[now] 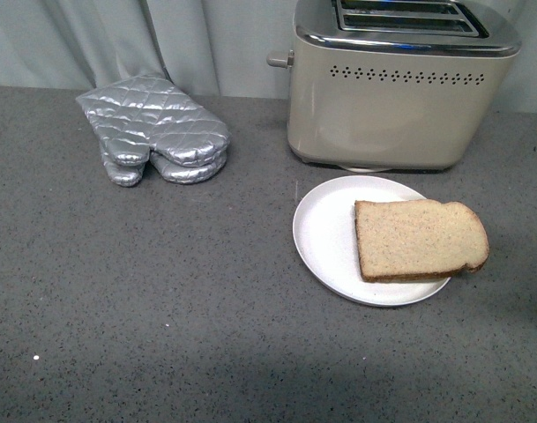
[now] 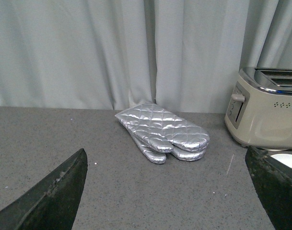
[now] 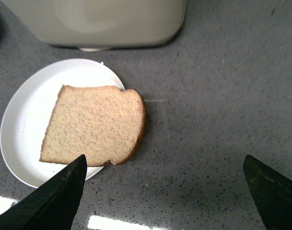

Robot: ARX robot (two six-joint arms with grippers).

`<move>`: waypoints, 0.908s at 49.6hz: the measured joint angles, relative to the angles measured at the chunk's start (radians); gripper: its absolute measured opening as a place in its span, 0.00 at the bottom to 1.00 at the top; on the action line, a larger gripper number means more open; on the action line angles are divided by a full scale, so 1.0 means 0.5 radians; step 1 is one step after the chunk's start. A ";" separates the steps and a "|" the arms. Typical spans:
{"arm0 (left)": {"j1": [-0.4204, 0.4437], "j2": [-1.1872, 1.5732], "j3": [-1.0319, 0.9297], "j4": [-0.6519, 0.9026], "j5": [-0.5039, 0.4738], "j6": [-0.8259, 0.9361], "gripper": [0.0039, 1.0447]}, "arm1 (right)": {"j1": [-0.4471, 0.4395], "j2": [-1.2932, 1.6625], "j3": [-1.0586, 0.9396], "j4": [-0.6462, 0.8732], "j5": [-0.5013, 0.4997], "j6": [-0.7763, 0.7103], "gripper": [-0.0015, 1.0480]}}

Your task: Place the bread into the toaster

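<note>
A slice of brown bread (image 1: 418, 239) lies flat on a round white plate (image 1: 325, 238), its rounded end overhanging the plate's right rim. Behind the plate stands the beige toaster (image 1: 391, 101) with a chrome top and two slots. Neither arm shows in the front view. In the right wrist view the bread (image 3: 95, 124) lies beyond my right gripper (image 3: 167, 191), which hangs open above bare counter beside the plate (image 3: 26, 124), with the toaster (image 3: 98, 21) further on. My left gripper (image 2: 167, 191) is open over the counter, nothing between its fingers, the toaster (image 2: 265, 108) off to one side.
A pair of silver quilted oven mitts (image 1: 153, 130) lies on the grey speckled counter (image 1: 162, 300) at the back left, also seen in the left wrist view as the mitts (image 2: 162, 132). A pale curtain (image 1: 162, 40) hangs behind the counter.
</note>
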 joint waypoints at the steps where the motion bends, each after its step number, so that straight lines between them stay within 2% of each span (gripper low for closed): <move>1: 0.000 0.000 0.000 0.000 0.000 0.000 0.94 | -0.010 0.108 0.063 -0.032 -0.024 0.019 0.91; 16: 0.000 0.000 0.000 0.000 0.000 0.001 0.94 | -0.021 0.805 0.553 -0.330 -0.285 0.246 0.91; 32: 0.000 0.000 0.000 0.000 0.000 0.002 0.94 | 0.153 1.147 0.710 -0.211 -0.320 0.577 0.90; 41: 0.000 0.000 0.000 0.000 0.000 0.002 0.94 | 0.211 1.176 0.769 -0.203 -0.253 0.737 0.57; 45: 0.000 0.000 0.000 0.000 0.000 0.002 0.94 | 0.210 1.175 0.780 -0.223 -0.239 0.763 0.47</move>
